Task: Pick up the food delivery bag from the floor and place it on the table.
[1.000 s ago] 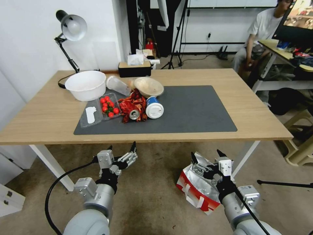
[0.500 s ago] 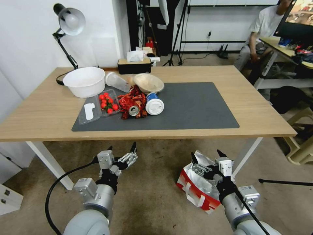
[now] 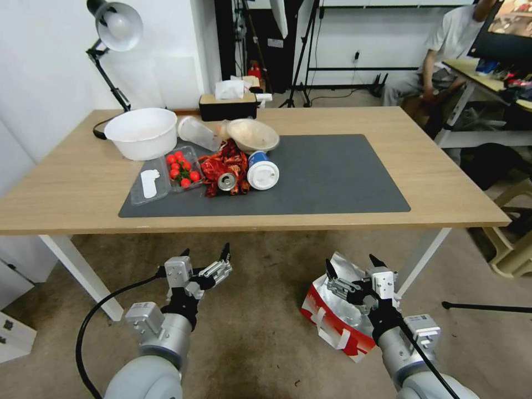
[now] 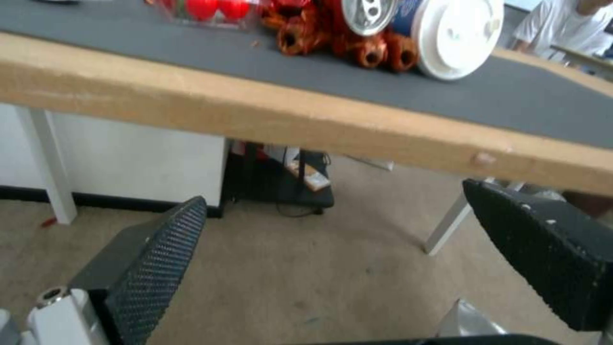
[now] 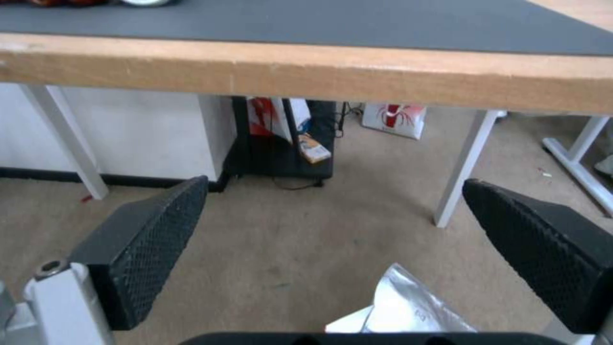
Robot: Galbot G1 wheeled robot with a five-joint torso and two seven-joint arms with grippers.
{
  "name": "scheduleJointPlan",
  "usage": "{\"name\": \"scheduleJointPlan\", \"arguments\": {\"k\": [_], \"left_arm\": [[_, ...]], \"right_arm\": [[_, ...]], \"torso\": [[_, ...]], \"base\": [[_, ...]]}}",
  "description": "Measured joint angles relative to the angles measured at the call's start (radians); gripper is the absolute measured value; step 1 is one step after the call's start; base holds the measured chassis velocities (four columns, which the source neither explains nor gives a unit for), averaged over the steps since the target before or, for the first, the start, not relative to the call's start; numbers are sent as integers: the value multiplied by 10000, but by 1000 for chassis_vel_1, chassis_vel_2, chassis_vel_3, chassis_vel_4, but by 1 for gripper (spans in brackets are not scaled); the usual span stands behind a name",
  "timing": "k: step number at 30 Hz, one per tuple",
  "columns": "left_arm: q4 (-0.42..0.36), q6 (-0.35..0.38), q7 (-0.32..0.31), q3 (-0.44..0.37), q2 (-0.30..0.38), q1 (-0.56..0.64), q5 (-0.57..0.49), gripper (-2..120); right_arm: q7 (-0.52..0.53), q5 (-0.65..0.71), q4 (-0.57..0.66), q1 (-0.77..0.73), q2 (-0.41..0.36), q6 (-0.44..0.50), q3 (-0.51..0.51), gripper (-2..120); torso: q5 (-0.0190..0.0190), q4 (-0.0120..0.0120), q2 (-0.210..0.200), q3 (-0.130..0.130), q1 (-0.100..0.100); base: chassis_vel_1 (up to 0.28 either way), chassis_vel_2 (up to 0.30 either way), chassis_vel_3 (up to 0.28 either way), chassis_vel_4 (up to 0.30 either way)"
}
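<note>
The worktop (image 3: 432, 183) is looming ahead, its near edge our landmark. Below that edge, the food delivery bag (image 3: 332, 318) is lying tilted on the floor (image 3: 260, 332). The right claw (image 3: 354, 271) is hovering over it, spread wide; the left claw (image 3: 206, 256) is idling wide alongside. Judging this as the approach: next, descending onto a handle.

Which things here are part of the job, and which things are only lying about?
For the job:
- food delivery bag, on the floor
- table
- right gripper, open above the bag
- left gripper, open

Lying about:
- white bowl
- tomato box
- can
- cup
- lamp
</note>
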Motion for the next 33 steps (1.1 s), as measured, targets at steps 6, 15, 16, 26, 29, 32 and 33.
{"name": "scheduleJointPlan", "arguments": {"k": [6,15,16,26,29,32,33], "left_arm": [[45,88,0,-127,173,-29,-81,100],[78,166,10,-246,269,-31,-194,100],[86,166,13,-244,270,-28,-194,100],[152,174,22,-246,258,-49,-194,100],[163,181,36,-245,241,-46,-194,100],[164,202,55,-246,210,-46,-190,100],[165,206,63,-247,199,-46,-186,100]], "right_arm": [[-3,65,-82,42,-80,12,33,100],[-3,216,-234,280,-305,-73,89,100],[-5,229,-246,304,-313,-86,94,100],[-26,252,-338,390,-325,-122,100,100],[-29,254,-356,413,-333,-126,101,100],[-33,256,-378,436,-335,-130,106,100],[-33,256,-387,441,-334,-132,109,100]], "torso": [[1,-1,-238,-142,-100],[1,0,-657,-390,-272],[0,0,-720,-425,-297],[1,0,-1131,-665,-468],[1,0,-1229,-721,-509],[0,0,-1348,-785,-561],[1,0,-1398,-816,-582]], "base": [[0,0,0,0],[0,0,0,0],[0,0,0,0],[0,0,0,0],[0,0,0,0],[0,0,0,0],[0,0,0,0]]}}
